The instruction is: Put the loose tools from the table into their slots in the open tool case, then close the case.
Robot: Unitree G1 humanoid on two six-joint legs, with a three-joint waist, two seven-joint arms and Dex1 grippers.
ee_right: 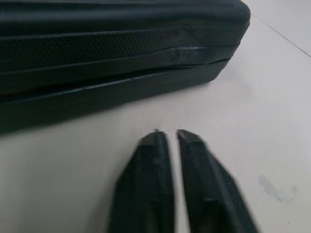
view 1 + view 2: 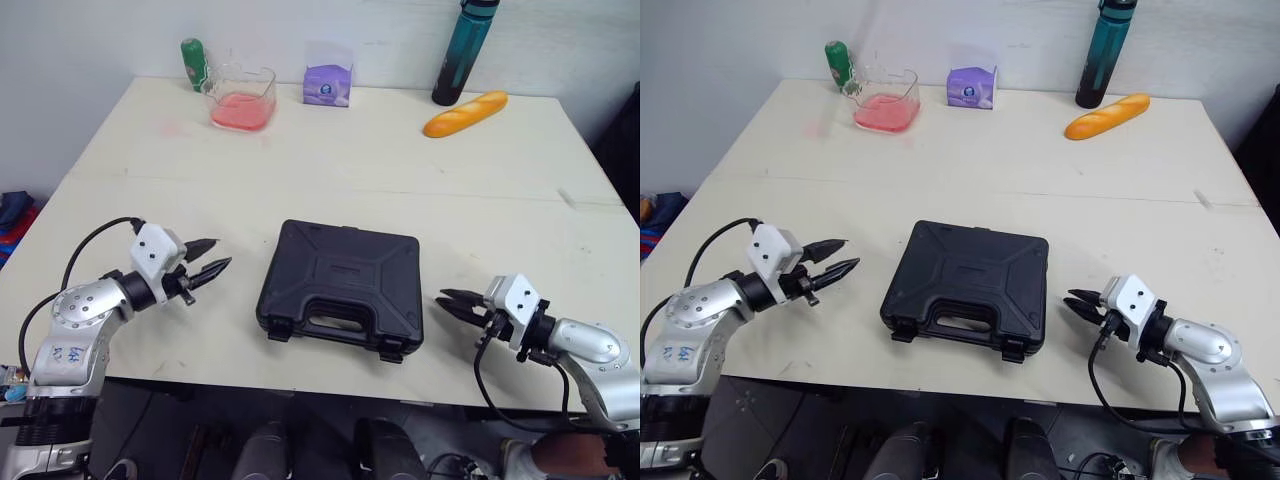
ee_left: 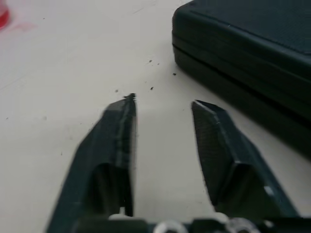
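Observation:
The black tool case (image 2: 340, 285) lies flat with its lid down near the front edge of the table (image 2: 400, 170), handle and latches facing me. My left gripper (image 2: 218, 254) hovers just left of the case, open, nothing between its fingers, pointing at the case's side (image 3: 243, 43). My right gripper (image 2: 443, 302) sits low over the table just right of the case, shut and holding nothing. In the right wrist view its fingertips (image 1: 155, 141) point at the case's side wall (image 1: 121, 43), a short way off.
Along the far edge stand a green bottle (image 2: 193, 62), a clear container with red contents (image 2: 240, 97), a purple packet (image 2: 328, 85), a teal bottle (image 2: 465, 50) and a bread loaf (image 2: 465, 113). Bare tabletop lies between them and the case.

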